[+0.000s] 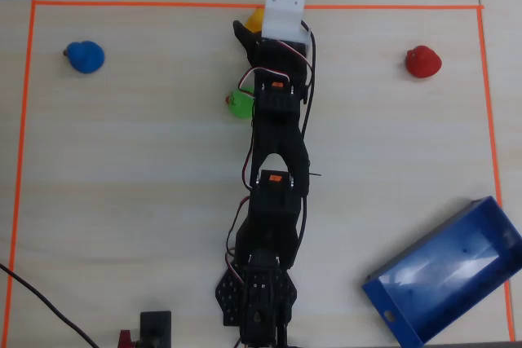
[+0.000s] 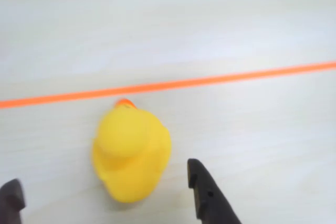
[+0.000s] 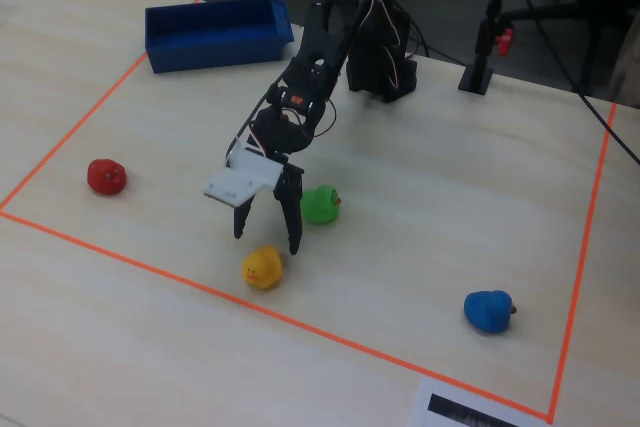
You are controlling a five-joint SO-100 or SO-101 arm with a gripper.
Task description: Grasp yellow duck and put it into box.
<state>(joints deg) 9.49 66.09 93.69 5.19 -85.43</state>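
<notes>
The yellow duck (image 2: pixel 131 150) sits on the pale wooden table just inside the orange tape line. My gripper (image 2: pixel 103 176) is open, with one dark finger (image 2: pixel 207 195) to the duck's right and the other (image 2: pixel 11 196) far to its left; neither touches it. In the fixed view the gripper (image 3: pixel 267 231) hangs just above and behind the duck (image 3: pixel 262 267). In the overhead view the gripper (image 1: pixel 261 17) and its white mount hide most of the duck (image 1: pixel 253 20). The blue box (image 1: pixel 450 273) lies far away near the arm's base, and it also shows in the fixed view (image 3: pixel 218 32).
A green duck (image 3: pixel 320 205) sits close beside the arm, just behind the gripper. A red duck (image 3: pixel 106 175) and a blue duck (image 3: pixel 489 310) sit near the far corners of the taped area. The orange tape line (image 2: pixel 173 83) runs just beyond the yellow duck.
</notes>
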